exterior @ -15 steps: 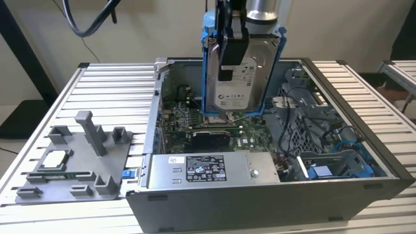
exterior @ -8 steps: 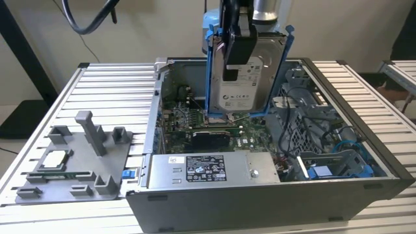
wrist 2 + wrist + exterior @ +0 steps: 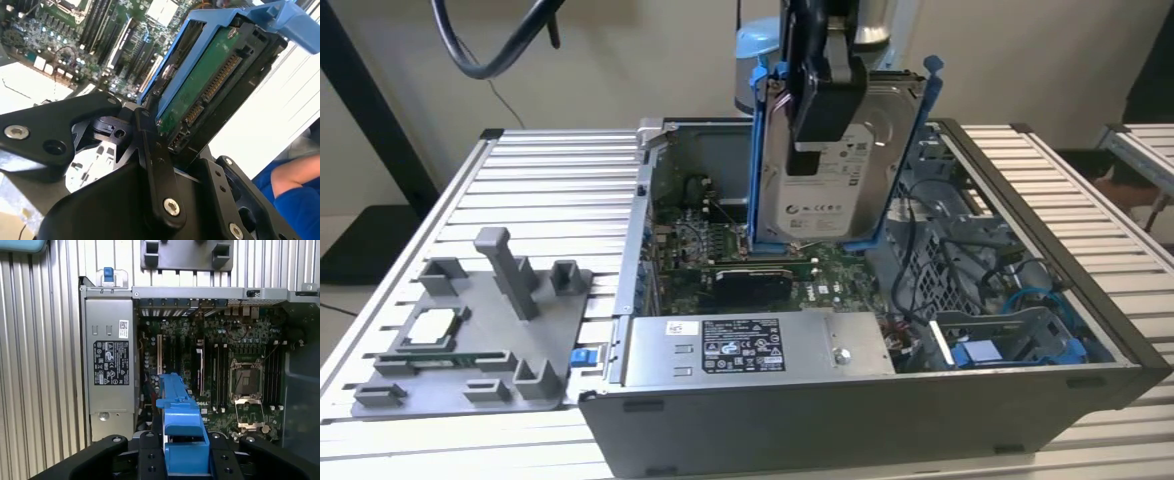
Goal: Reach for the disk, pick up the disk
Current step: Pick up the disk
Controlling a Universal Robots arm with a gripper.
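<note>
Disk (image 3: 834, 180) hangs upright above the open computer case (image 3: 1067, 340) in the exterior view, lifted clear of the motherboard (image 3: 720, 245) with its white label facing the camera and its bright blue bracket (image 3: 755, 150) running down both long edges. Black gripper (image 3: 825, 100) grips it from above, its fingers closed on the drive's upper part, one dark finger lying flat across the label side. In the second wrist view the gripper (image 3: 172, 145) clamps the end of the disk (image 3: 210, 85), whose green circuit board and connector row face the camera inside the blue frame; the black fingers (image 3: 155, 165) press against its edge. A blue sleeve (image 3: 290, 200) of a person shows at one corner there. In the first wrist view the blue bracket (image 3: 180, 430) stands between the gripper's black linkages, over the motherboard (image 3: 220, 365) with its empty processor socket (image 3: 246, 382).

Inside the case, the grey power supply (image 3: 754, 345) with a printed sticker sits along the near wall, and a blue plastic caddy (image 3: 987, 355) lies among the cables toward the exterior view's right. The case rests on a slatted aluminium table (image 3: 520, 190). On the exterior view's left, close beside the case, a grey fixture plate (image 3: 480, 340) carries a small square silver chip (image 3: 430, 327)
</note>
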